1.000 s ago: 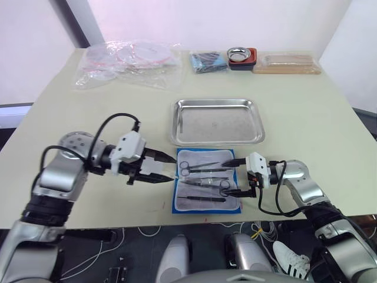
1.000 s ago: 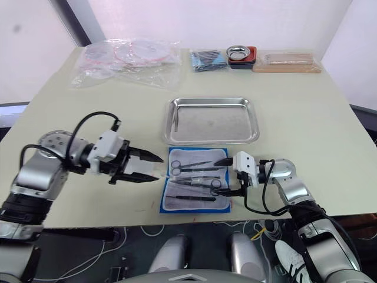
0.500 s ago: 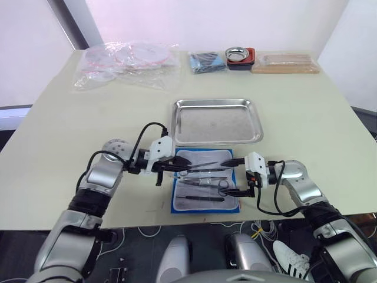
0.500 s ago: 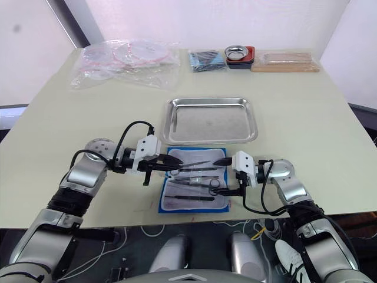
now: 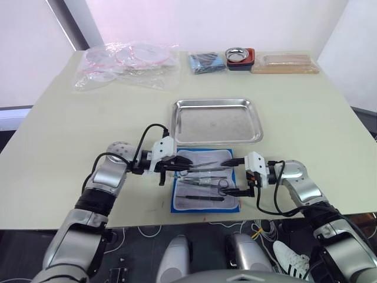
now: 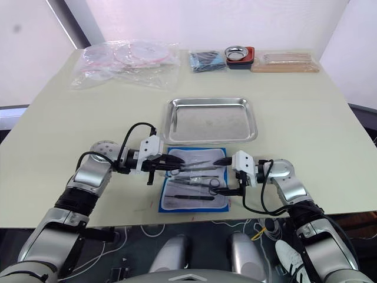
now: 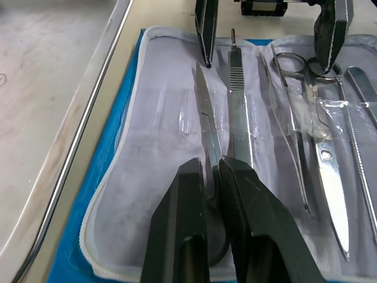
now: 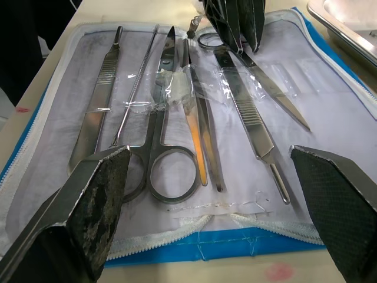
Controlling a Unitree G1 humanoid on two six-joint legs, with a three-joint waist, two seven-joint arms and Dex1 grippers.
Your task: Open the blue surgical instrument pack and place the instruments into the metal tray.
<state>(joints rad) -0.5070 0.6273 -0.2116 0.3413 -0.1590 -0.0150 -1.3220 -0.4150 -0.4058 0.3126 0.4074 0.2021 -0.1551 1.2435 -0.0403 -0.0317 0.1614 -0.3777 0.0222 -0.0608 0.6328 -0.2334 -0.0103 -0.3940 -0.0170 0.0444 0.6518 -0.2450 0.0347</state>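
Blue surgical instrument pack (image 5: 206, 187) lies spread open on the cream surface (image 5: 70, 130), pale lining up, just beside the near rim of the metal tray (image 5: 217, 121). The tray itself holds one thin instrument. On the pack's lining the instruments (image 8: 194, 112) lie side by side: ring-handled scissors, straight forceps, a scalpel handle and a thin probe, some under a clear plastic strip.

From the pack's left edge the left gripper (image 7: 213, 171) reaches over the lining, its jaws drawn narrow around the handle end of one pair of scissors (image 7: 206, 115), whose blades point toward the opposite edge. At that right edge the right gripper (image 5: 235, 175) sits low with its jaws spread wide, one finger by the tray side of the pack and one by the near side, holding nothing.

Beyond the tray, at the far edge of the surface, are clear plastic bags (image 5: 126, 62) with red-trimmed contents, a darker blue packet (image 5: 207, 62), a small metal bowl in a red holder (image 5: 240, 57) and a flat tan packet (image 5: 285, 62).
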